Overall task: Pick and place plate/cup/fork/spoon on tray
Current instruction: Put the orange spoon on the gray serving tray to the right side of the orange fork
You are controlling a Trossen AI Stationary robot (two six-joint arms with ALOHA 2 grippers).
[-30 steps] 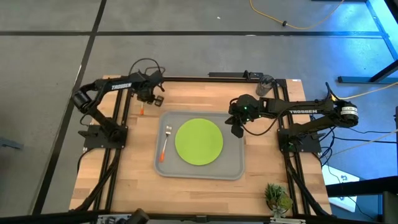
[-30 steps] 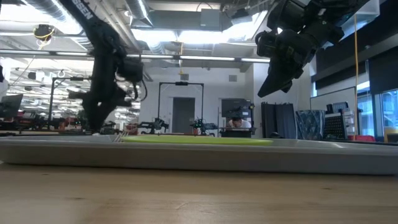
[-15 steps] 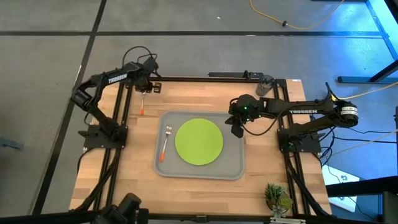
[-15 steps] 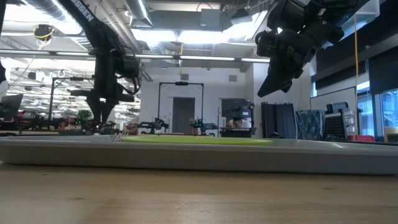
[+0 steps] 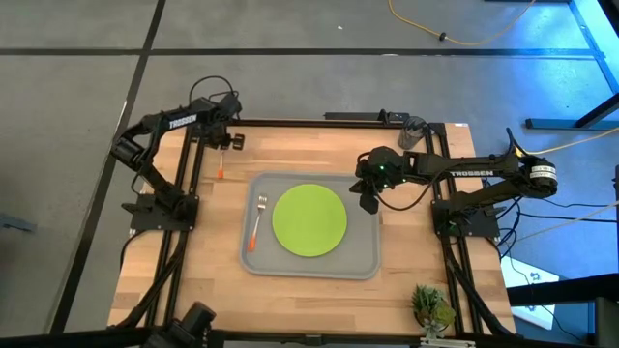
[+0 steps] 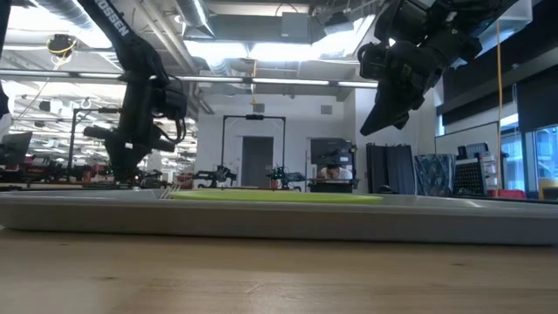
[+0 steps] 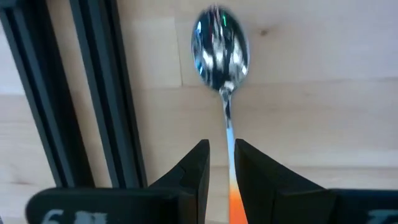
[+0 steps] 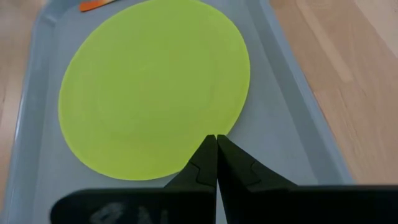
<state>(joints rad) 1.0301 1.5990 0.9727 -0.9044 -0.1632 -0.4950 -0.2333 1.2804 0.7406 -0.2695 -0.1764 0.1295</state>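
- The slim spoon with rounded silver bowl and thin orange handle point(image 7: 221, 74) lies flat on the pale wooden worktop point(image 5: 319, 155), outside the large light-grey rectangular tray point(image 5: 363, 253), near the worktop's far left corner and just beside the black frame rail point(image 7: 99, 93).
- The left pincer point(image 7: 221, 163) hangs directly over the spoon's neck, its fingers parted by a narrow gap that straddles the stem; nothing is held.
- Judged risk: the stem is thin and lies flush on the wood. Fingers that close too high would meet on air; fingers driven too low would jam against the worktop.
- Judged risk: a grip near the neck leaves the handle hanging long, so the spoon may swing or slip during carriage.
- Judged risk: the rail stands close by, and a skewed descent could strike it.
- The right pincer point(image 8: 216, 149) hovers, fingers closed and empty, above the tray's right side, just right of the flat round lime-green plate point(image 5: 309, 220).
- The slim fork with silver tines and orange handle point(image 5: 256, 224) lies on the tray left of the plate; a careless spoon placement could knock it.
- The small dark see-through cup point(image 5: 416, 129) stands at the worktop's far right edge, not yet on the tray.
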